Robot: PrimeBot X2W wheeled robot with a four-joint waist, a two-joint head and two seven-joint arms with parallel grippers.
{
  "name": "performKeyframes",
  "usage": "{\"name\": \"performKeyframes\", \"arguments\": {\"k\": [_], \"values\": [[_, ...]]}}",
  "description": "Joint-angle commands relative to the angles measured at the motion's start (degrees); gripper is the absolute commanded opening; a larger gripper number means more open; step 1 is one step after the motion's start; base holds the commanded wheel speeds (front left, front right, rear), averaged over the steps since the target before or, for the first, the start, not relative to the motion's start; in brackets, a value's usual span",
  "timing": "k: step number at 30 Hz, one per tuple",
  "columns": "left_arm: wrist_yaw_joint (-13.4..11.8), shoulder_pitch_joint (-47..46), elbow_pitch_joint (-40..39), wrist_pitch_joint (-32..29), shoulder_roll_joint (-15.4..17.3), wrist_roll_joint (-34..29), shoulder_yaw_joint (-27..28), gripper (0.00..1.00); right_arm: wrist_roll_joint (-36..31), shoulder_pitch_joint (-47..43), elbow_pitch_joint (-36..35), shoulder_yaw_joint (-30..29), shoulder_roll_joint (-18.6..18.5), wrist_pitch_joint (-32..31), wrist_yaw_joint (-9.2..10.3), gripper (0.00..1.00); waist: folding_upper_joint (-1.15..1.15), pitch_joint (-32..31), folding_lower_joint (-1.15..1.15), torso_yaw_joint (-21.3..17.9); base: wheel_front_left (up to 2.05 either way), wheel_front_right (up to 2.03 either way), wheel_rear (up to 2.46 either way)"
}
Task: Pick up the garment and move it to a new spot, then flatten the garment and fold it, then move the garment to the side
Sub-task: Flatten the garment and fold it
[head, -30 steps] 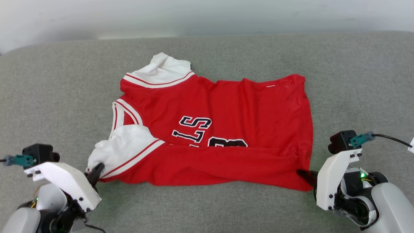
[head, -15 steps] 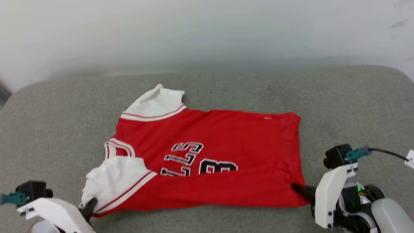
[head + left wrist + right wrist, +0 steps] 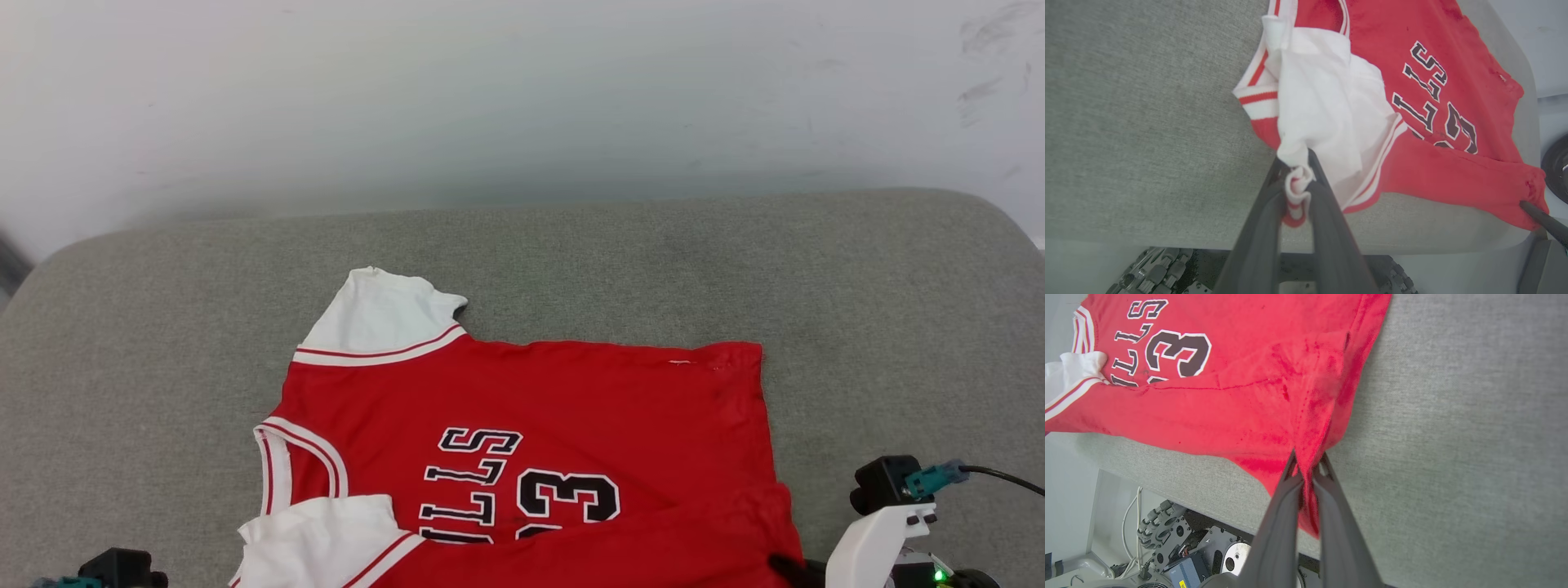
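Left gripper [image 3: 1300,169] pinches the bunched white sleeve cuff [image 3: 1295,192] and right gripper [image 3: 1308,457] pinches the hem corner [image 3: 1306,498] of the red soft-fabric basketball jersey [image 3: 531,392], both closed tight, stretching its near edge so it lies spread across the grey upholstered cushion [image 3: 653,261], presumably for flattening.

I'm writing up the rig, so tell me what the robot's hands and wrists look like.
The left hand and right hand each have two long, dark grey, tapering fingers. The right wrist carries a white bracket topped by a black camera block with a teal connector and black cable.
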State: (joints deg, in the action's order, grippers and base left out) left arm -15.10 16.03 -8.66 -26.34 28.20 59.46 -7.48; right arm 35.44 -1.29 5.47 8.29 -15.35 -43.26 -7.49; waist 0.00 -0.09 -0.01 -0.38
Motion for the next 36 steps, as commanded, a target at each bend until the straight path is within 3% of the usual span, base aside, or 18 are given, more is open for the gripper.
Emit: {"name": "performKeyframes", "arguments": {"k": [1,2,8,16,25,29,30,36], "values": [[0.71,-0.97,0.84,0.48,-0.35,0.49,0.07,0.66,-0.74,-0.79,0.19,-0.66,0.70,0.78,0.00,1.00,0.00,0.16,0.01,0.01,0.00,0.00,0.00],[2.15,-2.43,2.37,1.66,-0.74,0.32,0.07,1.00,-1.23,-1.51,0.00,-1.04,1.60,2.00,0.00,1.00,0.00,0.42,0.01,-0.10,0.00,0.00,0.00],[3.60,-5.35,3.33,5.77,0.55,-2.71,1.41,1.00,-3.70,-1.47,-3.55,-1.84,2.11,9.61,0.00,1.00,0.00,0.12,0.01,-0.70,0.00,0.00,0.00],[0.80,-12.10,2.19,13.49,0.73,-10.13,2.33,1.00,-11.41,1.56,-7.59,-7.20,5.52,23.03,0.00,1.00,0.00,1.17,0.01,-2.75,0.00,0.00,0.00],[0.57,-26.03,2.67,19.41,1.39,-17.33,1.02,1.00,-14.40,8.98,-12.48,-7.79,6.77,31.34,0.00,1.00,0.00,12.14,0.01,-5.87,0.00,0.00,0.00],[2.33,-35.04,5.00,17.74,2.93,-17.68,0.59,1.00,-15.14,14.07,-14.23,-7.37,6.38,32.38,0.00,1.00,0.00,20.59,0.01,-6.94,0.00,0.00,0.00],[3.87,-39.93,6.87,15.87,3.95,-16.84,0.41,1.00,-15.14,16.77,-14.64,-7.03,6.15,32.88,0.00,1.00,0.00,24.05,0.01,-7.48,0.00,0.00,0.00],[9.90,-52.17,14.81,4.19,8.29,-13.19,-2.44,1.00,-14.77,21.77,-13.40,-5.84,6.15,34.02,0.00,1.00,0.00,29.00,0.01,-9.28,0.00,0.00,0.00]]}}
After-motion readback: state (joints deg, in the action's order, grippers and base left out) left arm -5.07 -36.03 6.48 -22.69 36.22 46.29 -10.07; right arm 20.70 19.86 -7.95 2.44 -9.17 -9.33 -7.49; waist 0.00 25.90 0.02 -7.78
